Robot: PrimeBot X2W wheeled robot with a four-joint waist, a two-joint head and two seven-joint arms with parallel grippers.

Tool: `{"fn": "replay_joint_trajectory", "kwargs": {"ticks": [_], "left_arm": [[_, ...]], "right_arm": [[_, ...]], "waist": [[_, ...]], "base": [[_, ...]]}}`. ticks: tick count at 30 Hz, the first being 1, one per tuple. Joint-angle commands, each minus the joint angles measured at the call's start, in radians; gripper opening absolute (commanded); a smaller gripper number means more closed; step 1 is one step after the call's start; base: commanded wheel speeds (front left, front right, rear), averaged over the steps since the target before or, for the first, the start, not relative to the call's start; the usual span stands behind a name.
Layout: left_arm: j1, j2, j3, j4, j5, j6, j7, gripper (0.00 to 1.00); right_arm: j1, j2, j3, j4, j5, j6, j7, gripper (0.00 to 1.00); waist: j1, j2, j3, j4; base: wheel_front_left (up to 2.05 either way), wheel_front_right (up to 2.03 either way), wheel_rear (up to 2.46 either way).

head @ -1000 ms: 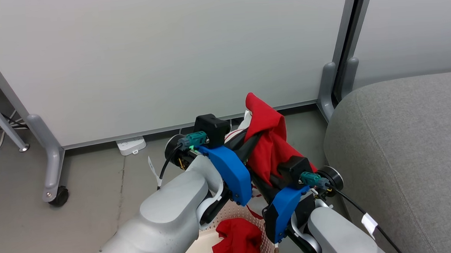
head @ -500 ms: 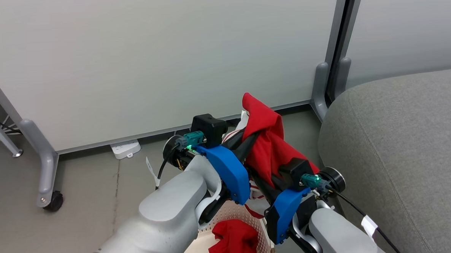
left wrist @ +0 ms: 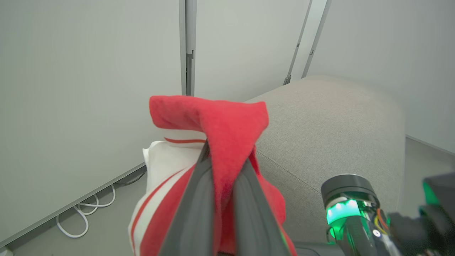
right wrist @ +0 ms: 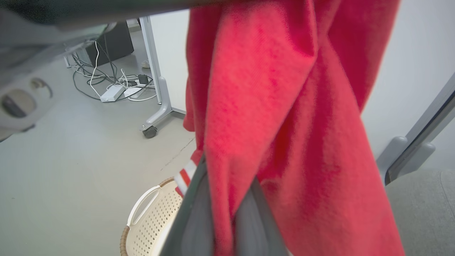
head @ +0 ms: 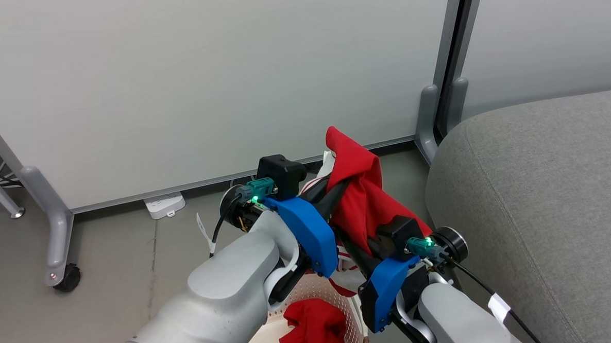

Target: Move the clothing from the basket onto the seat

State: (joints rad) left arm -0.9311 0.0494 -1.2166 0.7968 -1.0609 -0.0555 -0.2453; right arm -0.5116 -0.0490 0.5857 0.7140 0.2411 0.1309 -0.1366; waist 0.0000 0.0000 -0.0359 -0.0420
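The left gripper (left wrist: 225, 160) and the right gripper (right wrist: 227, 177) are each clamped on a bright red soft-fabric garment with white striped trim (head: 363, 200), held above the cream-white perforated plastic basket (right wrist: 149, 213) and near the large grey fabric sofa cushion (head: 543, 192). A second red garment (head: 312, 328) lies crumpled inside the basket.

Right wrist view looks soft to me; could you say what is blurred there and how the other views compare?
Right wrist view: the held red garment near the lens is fuzzy, the basket sharper. Left wrist view: the green light blooms, the dark fingers are soft. Head view: even light, crisp seat.
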Motion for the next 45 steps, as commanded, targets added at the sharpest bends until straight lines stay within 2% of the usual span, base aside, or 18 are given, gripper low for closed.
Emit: {"fn": "replay_joint_trajectory", "kwargs": {"ticks": [1,2,3,14,19,25,32,38,45], "left_arm": [[-0.016,0.002,-0.004,0.001,-0.006,-0.005,-0.007,0.0],[-0.016,0.002,-0.005,0.002,-0.01,-0.006,-0.007,0.33],[-0.016,0.002,-0.007,0.002,-0.012,-0.007,-0.006,1.0],[-0.014,0.002,-0.017,0.01,-0.018,0.002,-0.013,1.0],[0.021,0.01,0.013,0.007,0.03,0.019,-0.022,1.0],[0.151,0.065,0.168,-0.15,0.178,0.048,-0.02,1.0],[0.396,0.117,0.384,-0.371,0.402,0.076,-0.02,1.0],[0.586,0.131,0.549,-0.479,0.544,0.054,-0.02,1.0],[0.716,0.117,0.682,-0.519,0.622,0.029,-0.02,1.0]], "right_arm": [[0.005,-0.002,0.0,0.004,-0.007,0.0,-0.006,0.0],[0.007,-0.002,0.0,0.004,-0.008,0.0,-0.005,0.0],[0.009,-0.002,0.0,0.005,-0.009,0.0,-0.006,0.0],[0.014,-0.002,-0.014,0.005,-0.013,0.0,-0.01,0.0],[0.02,-0.002,-0.034,0.003,-0.009,0.0,-0.015,0.0],[0.019,-0.002,-0.065,-0.004,-0.006,0.0,-0.024,0.0],[0.022,-0.002,-0.1,-0.011,-0.013,0.0,-0.031,0.0],[0.029,-0.002,-0.126,-0.017,-0.023,0.0,-0.031,0.0],[0.038,-0.002,-0.147,-0.02,-0.032,0.0,-0.03,0.0]], "waist": [[0.0,0.0,-0.001,-0.002],[0.0,0.0,-0.001,-0.003],[0.0,0.0,-0.001,-0.004],[0.0,0.0,-0.003,-0.004],[0.0,0.0,0.001,-0.006],[0.0,0.0,0.011,-0.005],[0.0,0.0,0.022,0.004],[0.0,0.0,0.027,0.01],[0.0,0.0,0.029,0.016]], "base": [[0.0,0.0,0.0],[0.0,0.0,0.0],[0.0,0.0,0.0],[0.0,0.0,0.0],[0.0,0.0,0.0],[0.0,0.0,0.0],[0.0,0.0,0.0],[0.0,0.0,0.0],[0.0,0.0,0.0]]}}
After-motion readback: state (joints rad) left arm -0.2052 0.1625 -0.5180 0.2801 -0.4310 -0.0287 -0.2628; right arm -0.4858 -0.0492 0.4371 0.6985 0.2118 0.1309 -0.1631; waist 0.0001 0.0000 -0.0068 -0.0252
